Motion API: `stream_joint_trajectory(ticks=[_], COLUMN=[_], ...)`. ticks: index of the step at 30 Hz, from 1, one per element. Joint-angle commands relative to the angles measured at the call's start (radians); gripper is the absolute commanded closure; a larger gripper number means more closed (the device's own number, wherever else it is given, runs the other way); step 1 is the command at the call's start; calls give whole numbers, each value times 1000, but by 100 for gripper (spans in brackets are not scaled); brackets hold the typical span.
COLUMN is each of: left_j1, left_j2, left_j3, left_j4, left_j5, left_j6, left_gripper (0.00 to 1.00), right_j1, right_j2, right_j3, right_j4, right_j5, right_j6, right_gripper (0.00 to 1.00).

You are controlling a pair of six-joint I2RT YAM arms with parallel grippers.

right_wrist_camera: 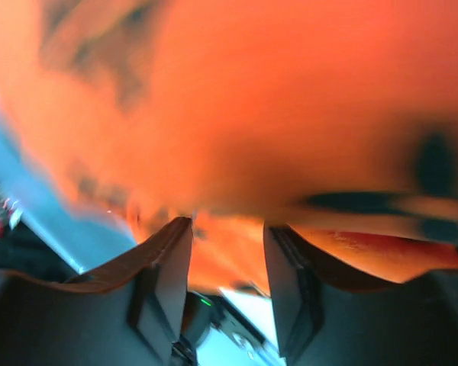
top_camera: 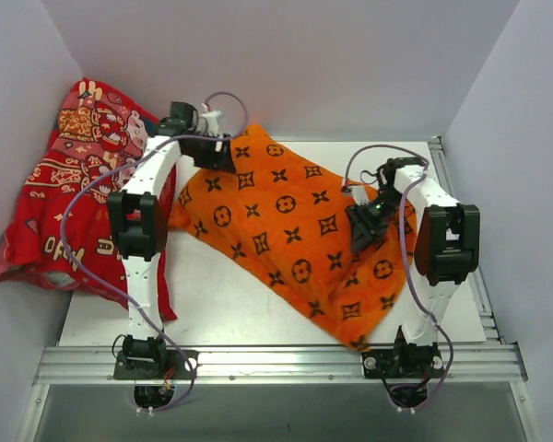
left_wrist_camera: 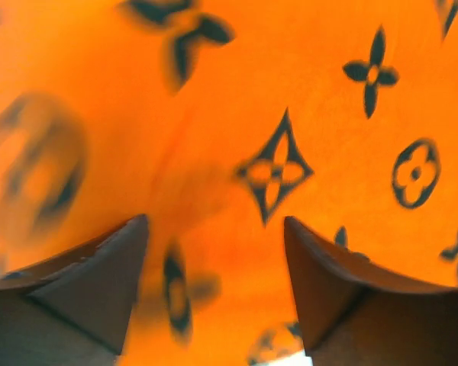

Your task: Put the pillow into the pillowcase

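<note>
Rail: the rail (top_camera: 276, 361) at the near edge carries both arm bases. No marking on it can be read.
Table: the white table (top_camera: 221, 304) is bare in front of the left arm.
Case: the pillowcase (top_camera: 286, 221) lies slantwise across the table. Its near corner is close to the right base and its far corner is under the left wrist.
Pillow: seen in the top view. It is outside the case.
Right gripper: the right gripper (right_wrist_camera: 227, 229) sits over the case's right part. Its fingers (right_wrist_camera: 168, 274) stand part-way apart, with blurred orange cloth over and between them. I cannot tell whether they pinch it.
Left gripper: the left gripper (left_wrist_camera: 216, 221) is raised over the far corner. Its fingers (left_wrist_camera: 99, 290) are spread wide, with cloth behind the gap and nothing clamped.
Red pillow: the red pillow lies at the far left. It touches the case's left edge and runs under the left arm.
Risk 1: a closing grip could catch only one layer, so the mouth would not open.
Risk 2: the left fingers could snag the red pillow, which lies just beside them.
Risk 3: a pull by one arm alone could drag the case toward the table's right edge.
Writing: none can be read. The case shows only black flower and diamond motifs, and the yellow marks on the red pillow are too small to make out.
</note>
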Motion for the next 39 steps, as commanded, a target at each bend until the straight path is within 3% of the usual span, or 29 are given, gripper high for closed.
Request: stream_joint_trajectory(ticks=[1,5,7,11,16,18,24,32,39], left_j1=[59,4,-29,-163,-484,-558,-748,-987,-1029], left_j2=[-32,-167,-259,-401,-568,-582,-671,-637,-490], left_j3=[208,95,-59,-320,-567,-641,-837,-902,-919], left_j4=[-9,-4,14,33,42,45,77,204,344], left_j5=[43,75,60,26,-81,-84,-112,-164,-179], left_j6=[49,94,128,280,427,432,613,765,780], left_gripper=[18,16,16,14,3,3,2,3,3], right_j1=[63,-38,-86,-137,-204,-253,-290,-267,-235], right_j2=[-88,-175,-195,-186,-119,-88,44,180,249], right_j3=[68,144,173,174,161,165,245,302,275], right_j4=[-137,-125,-82,-19,7,26,134,165,164], right_j5=[-258,-347,-332,-116,89,111,196,226,248], right_j6=[-6,70,125,187,243,251,233,212,162], right_gripper=[55,51,48,41,31,21,12,10,11])
